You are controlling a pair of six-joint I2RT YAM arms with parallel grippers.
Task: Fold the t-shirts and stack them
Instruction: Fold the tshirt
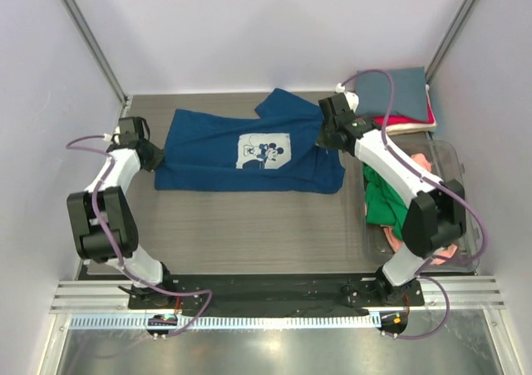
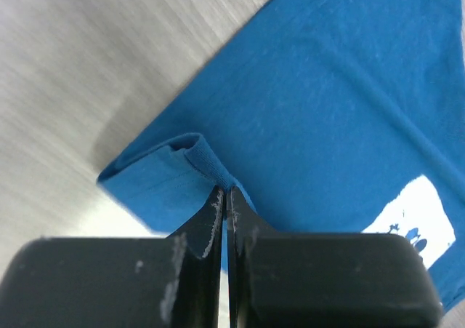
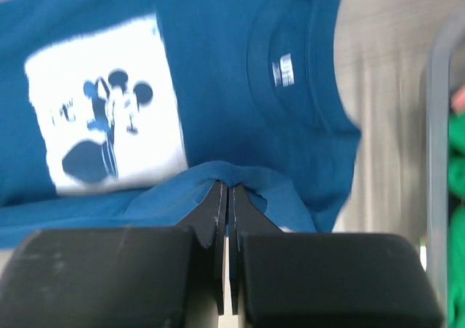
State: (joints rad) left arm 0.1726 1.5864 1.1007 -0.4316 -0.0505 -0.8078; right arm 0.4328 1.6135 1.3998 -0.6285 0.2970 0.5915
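Observation:
A navy blue t-shirt [image 1: 208, 155] with a pale square Mickey Mouse print [image 1: 264, 150] lies spread across the table, collar to the right. My left gripper [image 1: 156, 155] is at its left edge. In the left wrist view it [image 2: 227, 191] is shut on a fold of the hem, with the shirt [image 2: 327, 110] stretching away. My right gripper [image 1: 327, 134] is at the shirt's far right side. In the right wrist view it [image 3: 227, 186] is shut on a pinched ridge of navy cloth, near the print [image 3: 105, 106] and the collar label [image 3: 284, 70].
Folded tees are stacked at the back right, slate-grey [image 1: 403, 92] on top with red and cream edges [image 1: 407, 125] below. A clear bin [image 1: 455, 155] on the right holds green [image 1: 384, 202] and salmon-pink [image 1: 424, 160] tees. White walls stand close on three sides.

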